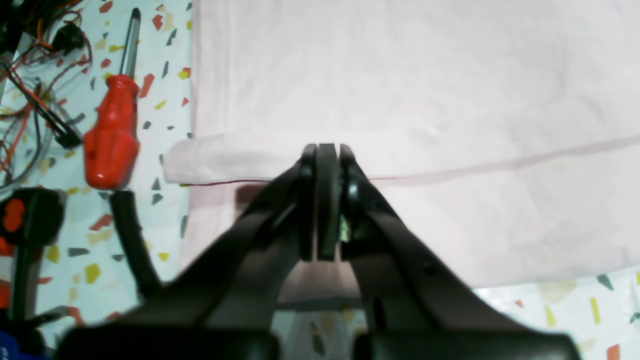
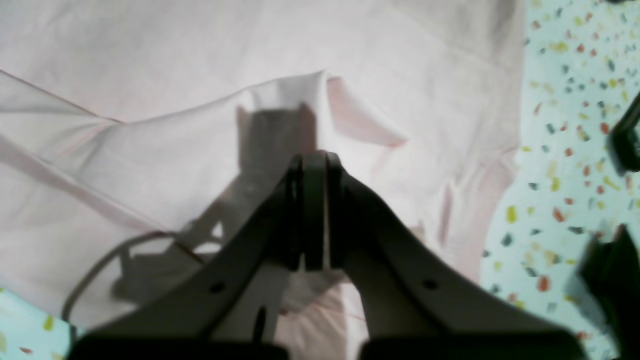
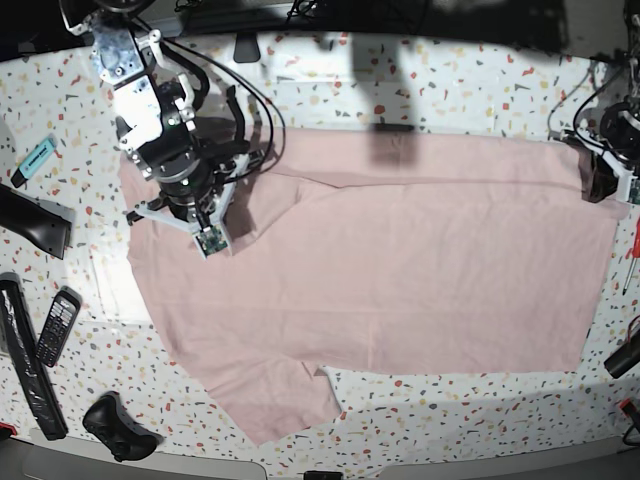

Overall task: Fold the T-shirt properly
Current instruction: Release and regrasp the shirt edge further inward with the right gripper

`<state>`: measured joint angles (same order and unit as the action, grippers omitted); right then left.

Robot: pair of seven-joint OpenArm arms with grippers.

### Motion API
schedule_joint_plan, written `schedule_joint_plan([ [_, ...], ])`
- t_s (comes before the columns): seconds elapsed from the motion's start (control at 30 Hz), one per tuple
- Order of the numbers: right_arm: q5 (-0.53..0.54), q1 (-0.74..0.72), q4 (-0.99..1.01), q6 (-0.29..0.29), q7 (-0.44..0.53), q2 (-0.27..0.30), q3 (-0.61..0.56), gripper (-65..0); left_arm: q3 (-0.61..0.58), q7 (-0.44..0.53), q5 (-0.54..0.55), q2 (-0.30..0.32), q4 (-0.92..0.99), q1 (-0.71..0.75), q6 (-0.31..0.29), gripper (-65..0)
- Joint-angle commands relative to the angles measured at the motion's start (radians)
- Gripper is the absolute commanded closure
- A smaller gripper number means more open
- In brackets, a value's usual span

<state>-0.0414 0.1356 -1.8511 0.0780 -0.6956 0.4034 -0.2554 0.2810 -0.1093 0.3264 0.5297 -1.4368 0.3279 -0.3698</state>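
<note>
Speckled terrazzo tabletop point(image 3: 420, 90) carries the pale pink T-shirt point(image 3: 400, 270), spread wide across its middle. Left gripper point(image 1: 326, 150) is closed and empty above a folded edge of the fabric beside a red screwdriver point(image 1: 112, 135); right gripper point(image 2: 314, 159) is closed and empty above the fabric.

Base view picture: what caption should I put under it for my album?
Two robot arms, the left gripper and right gripper, work a pink T-shirt on a speckled table.
</note>
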Motion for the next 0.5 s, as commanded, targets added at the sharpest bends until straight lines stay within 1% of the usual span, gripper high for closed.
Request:
schedule_joint_plan([
  [0.0, -0.008, -0.014, 0.008, -0.011, 0.02, 0.0, 0.022, 0.0, 0.012, 0.023, 0.005, 0.009, -0.013, -0.01, 0.006, 0.0],
  [0.13, -0.002, -0.014, 0.123, -0.01, 0.052, -0.027, 0.075, 0.0, 0.012, 0.022, 0.005, -0.023, -0.008, -0.009, 0.006, 0.0],
  [0.23, -0.003, -0.011, 0.184, -0.008, 0.037, -0.027, 0.077, 0.0, 0.012, -0.019, 0.006, -0.058, -0.004, -0.01, 0.006, 0.0],
  [0.3, -0.003, 0.002, 0.197, -0.008, 0.034, -0.027, 0.077, 0.0, 0.012, -0.044, 0.005, -0.085, 0.002, -0.006, 0.006, 0.0],
  [0.4, -0.011, 0.034, 0.196, -0.008, 0.052, -0.026, 0.08, 0.0, 0.012, -0.047, 0.004, -0.116, 0.002, 0.018, 0.003, 0.0],
  [0.47, -0.011, 0.051, 0.196, -0.008, 0.053, -0.025, 0.08, 0.0, 0.012, -0.046, 0.004, -0.122, 0.002, 0.039, 0.003, 0.0],
])
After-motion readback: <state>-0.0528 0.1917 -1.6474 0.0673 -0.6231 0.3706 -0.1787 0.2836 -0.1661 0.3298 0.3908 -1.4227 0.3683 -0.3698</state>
